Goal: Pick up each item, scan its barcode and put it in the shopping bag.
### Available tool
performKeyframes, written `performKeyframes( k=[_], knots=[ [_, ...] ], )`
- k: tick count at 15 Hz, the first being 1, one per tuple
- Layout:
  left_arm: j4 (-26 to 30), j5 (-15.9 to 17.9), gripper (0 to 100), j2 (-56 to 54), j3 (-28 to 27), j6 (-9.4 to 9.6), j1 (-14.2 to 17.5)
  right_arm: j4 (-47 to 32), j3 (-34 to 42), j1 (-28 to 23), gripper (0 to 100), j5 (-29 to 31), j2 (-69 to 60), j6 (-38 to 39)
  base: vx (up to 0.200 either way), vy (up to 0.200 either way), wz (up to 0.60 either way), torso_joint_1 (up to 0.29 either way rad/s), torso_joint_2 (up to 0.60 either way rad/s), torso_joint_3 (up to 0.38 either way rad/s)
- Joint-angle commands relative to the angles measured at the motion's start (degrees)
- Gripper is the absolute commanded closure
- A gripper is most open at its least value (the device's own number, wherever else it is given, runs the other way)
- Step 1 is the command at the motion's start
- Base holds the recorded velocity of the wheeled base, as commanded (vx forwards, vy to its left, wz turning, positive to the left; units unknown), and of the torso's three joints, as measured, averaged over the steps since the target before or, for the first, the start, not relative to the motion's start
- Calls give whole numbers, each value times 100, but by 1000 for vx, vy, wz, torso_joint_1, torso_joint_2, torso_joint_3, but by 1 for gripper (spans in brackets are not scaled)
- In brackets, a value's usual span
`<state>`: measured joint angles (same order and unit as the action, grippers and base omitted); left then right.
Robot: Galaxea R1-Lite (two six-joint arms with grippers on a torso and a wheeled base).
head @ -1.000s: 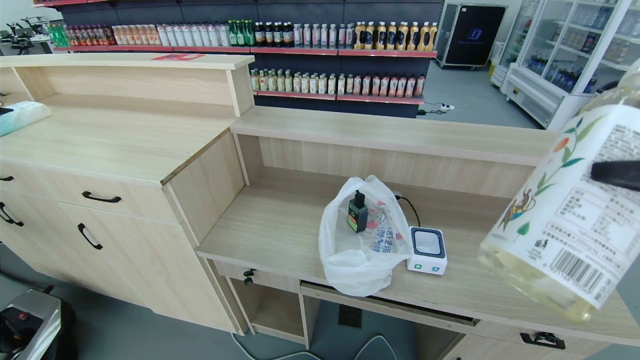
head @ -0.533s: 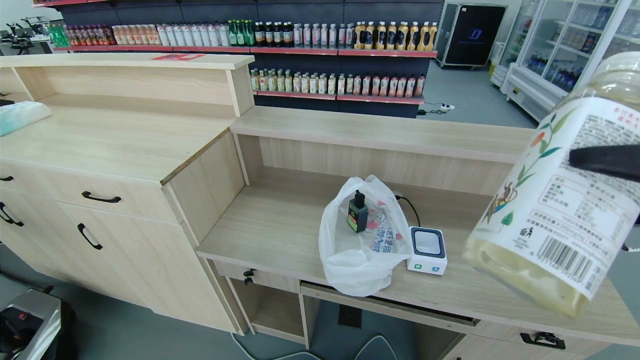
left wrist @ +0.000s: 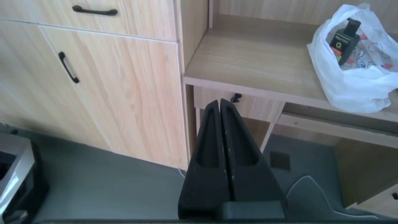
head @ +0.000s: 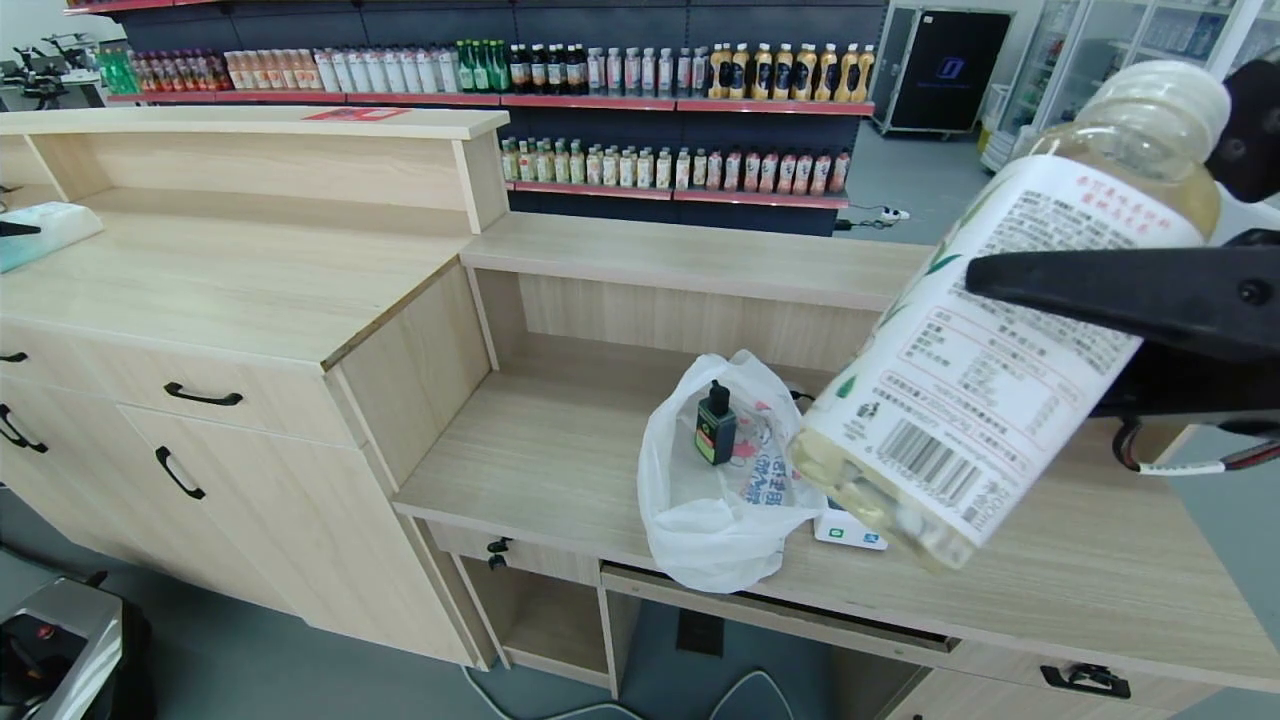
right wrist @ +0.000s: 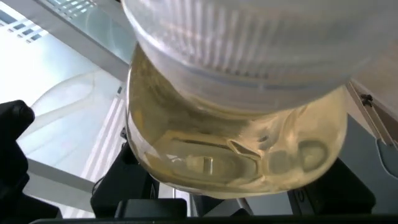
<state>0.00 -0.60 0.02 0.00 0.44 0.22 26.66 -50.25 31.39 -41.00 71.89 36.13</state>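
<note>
A: Head view first; where is the bottle (head: pixel 1000 330)?

B: Clamped in the right gripper (head: pixel 1000 285); one black finger lies across the label, the other is hidden behind. The bottle hangs tilted, cap up and base down toward the front edge of the desk (head: pixel 560 450).

A: And the barcode (head: pixel 925 460)?

B: Low on the label, turned up to the camera rather than down at the scanner (head: pixel 848 530); the scanner sits near the desk's front edge, just beside the bag (head: pixel 725 500) on its right, half hidden behind the bottle's base.

A: The bag itself?

B: At the front edge, mouth open; a dark bottle (head: pixel 716 428) stands inside.

A: Left wrist view?

B: The left gripper (left wrist: pixel 226 124) hangs off the desk's (left wrist: pixel 249 62) front left corner, over the floor; its fingers are pressed together with nothing between them. The bag (left wrist: pixel 357 81) and dark bottle (left wrist: pixel 344 40) show beyond it.

A: Right wrist view?

B: The bottle (right wrist: pixel 236 143) seen from its cap end, pale yellow liquid inside; dark gripper parts sit close under it.

A: So how far along?

B: I'd judge one item done, the dark bottle being bagged; this bottle is lifted but not bagged. With the barcode facing away from the scanner, I'd guess the scan is not yet made; after that, only the drop into the bag is left for it.
</note>
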Motion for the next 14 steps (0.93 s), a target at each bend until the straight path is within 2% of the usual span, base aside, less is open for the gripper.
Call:
performKeyframes(
  k=[1, 11, 14],
  knots=[
    [0, -2, 100, -2, 0, 0, 4, -3, 33, 368, 100, 233, 115, -1, 0, 0, 0, 0, 0, 0],
    [0, -2, 100, -2, 0, 0, 4, -38, 279, 552, 100, 250, -17, -36, 0, 0, 0, 0, 0, 0],
    [0, -2, 100, -2, 0, 0, 4, -65, 595, 552, 100, 285, -87, -484, 0, 0, 0, 0, 0, 0]
  ],
)
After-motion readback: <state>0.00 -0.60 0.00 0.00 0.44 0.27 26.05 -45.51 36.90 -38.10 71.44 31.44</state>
